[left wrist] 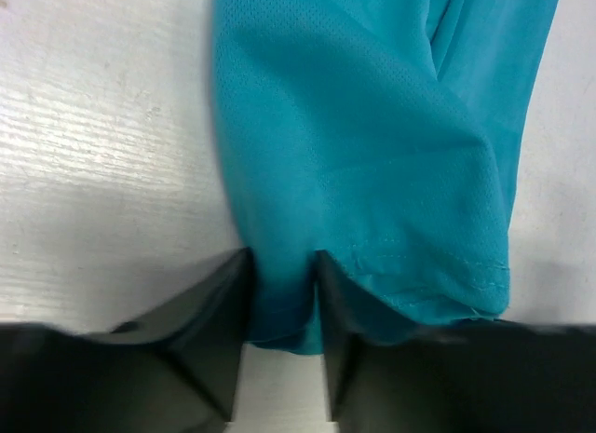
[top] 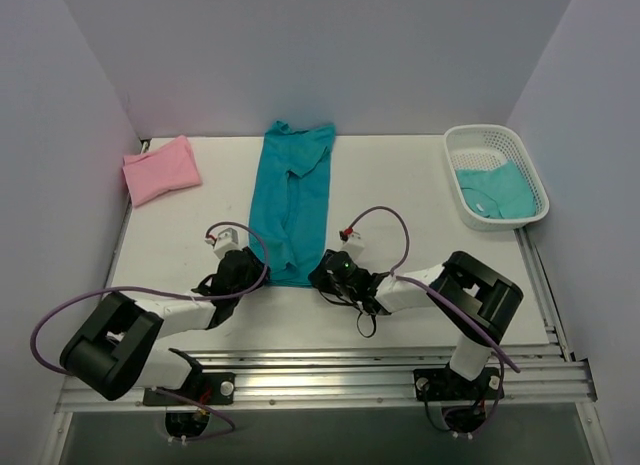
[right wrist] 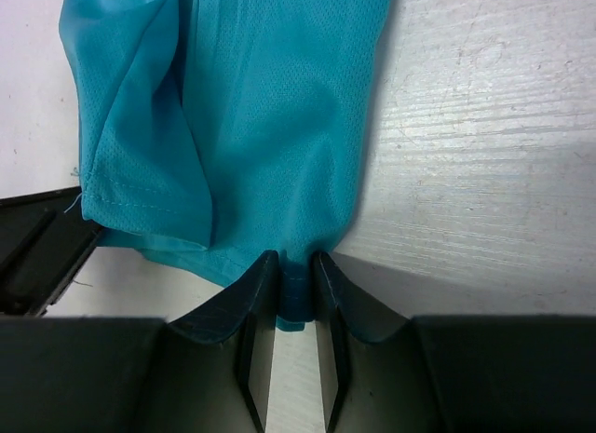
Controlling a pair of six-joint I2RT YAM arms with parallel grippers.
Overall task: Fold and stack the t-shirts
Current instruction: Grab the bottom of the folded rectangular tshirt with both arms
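A teal t-shirt (top: 291,200) lies folded into a long narrow strip down the middle of the table, collar end far, hem near. My left gripper (top: 243,269) is closing on the hem's near left corner (left wrist: 279,303). My right gripper (top: 327,273) is shut on the hem's near right corner (right wrist: 296,279). A folded pink t-shirt (top: 160,169) lies at the far left. More teal t-shirts (top: 492,190) lie in the white mesh basket (top: 478,137) at the far right.
The table's metal rail (top: 330,377) runs along the near edge. Purple walls close in the left, back and right sides. Bare white table (top: 400,175) lies between the strip and the basket.
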